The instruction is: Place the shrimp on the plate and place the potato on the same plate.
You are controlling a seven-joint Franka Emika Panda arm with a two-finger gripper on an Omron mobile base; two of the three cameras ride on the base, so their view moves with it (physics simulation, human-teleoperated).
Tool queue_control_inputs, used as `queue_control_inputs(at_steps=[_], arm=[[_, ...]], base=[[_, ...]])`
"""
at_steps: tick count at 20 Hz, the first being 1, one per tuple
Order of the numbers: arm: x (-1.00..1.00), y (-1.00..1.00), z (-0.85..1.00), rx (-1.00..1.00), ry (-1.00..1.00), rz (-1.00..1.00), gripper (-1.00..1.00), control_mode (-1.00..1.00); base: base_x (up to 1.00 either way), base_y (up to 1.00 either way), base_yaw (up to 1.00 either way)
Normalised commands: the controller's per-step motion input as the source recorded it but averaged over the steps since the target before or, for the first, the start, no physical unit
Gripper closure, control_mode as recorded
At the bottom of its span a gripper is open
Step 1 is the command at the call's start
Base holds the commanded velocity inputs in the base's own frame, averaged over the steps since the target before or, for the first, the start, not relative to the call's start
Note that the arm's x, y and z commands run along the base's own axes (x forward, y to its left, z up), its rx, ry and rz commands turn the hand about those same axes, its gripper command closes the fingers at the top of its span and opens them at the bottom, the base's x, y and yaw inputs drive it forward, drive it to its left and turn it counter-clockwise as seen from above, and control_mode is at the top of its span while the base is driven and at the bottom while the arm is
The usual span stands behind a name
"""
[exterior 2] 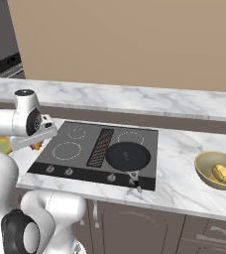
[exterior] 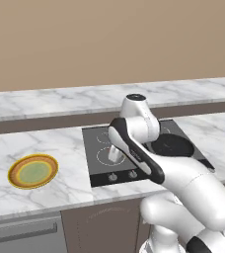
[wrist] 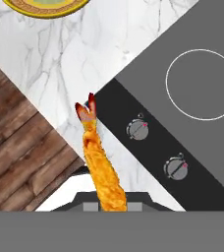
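Note:
My gripper [wrist: 112, 204] is shut on the shrimp [wrist: 100, 167], a long orange battered piece with a red tail that sticks out past the fingertips. It hangs over the marble counter's front edge, beside the stove knobs [wrist: 138, 130]. In the right base view the shrimp [exterior 2: 36, 145] shows as an orange speck under the hand. The plate [exterior: 33, 171], with a golden rim and a green centre, lies on the counter left of the stove, and its rim [wrist: 45, 7] shows at the top of the hand view. The potato [exterior 2: 222, 172] lies in a tan bowl [exterior 2: 204, 161] at far right.
A black cooktop [exterior 2: 80, 149] is set into the marble counter, with a black pan [exterior 2: 128, 156] on its right burner. A raised marble ledge runs along the back wall. Wooden floor [wrist: 20, 152] shows below the counter's edge.

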Motion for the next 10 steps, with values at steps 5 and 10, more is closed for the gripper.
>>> queue_control_inputs(at_steps=[5,10], arm=[[0.05,1.0,0.0,-0.09,0.04,0.05,1.0,-1.0],[0.16,1.0,-0.01,-0.1,0.09,-0.02,1.0,-1.0]], base=[[0.0,0.0,0.0],[0.0,0.0,0.0]])
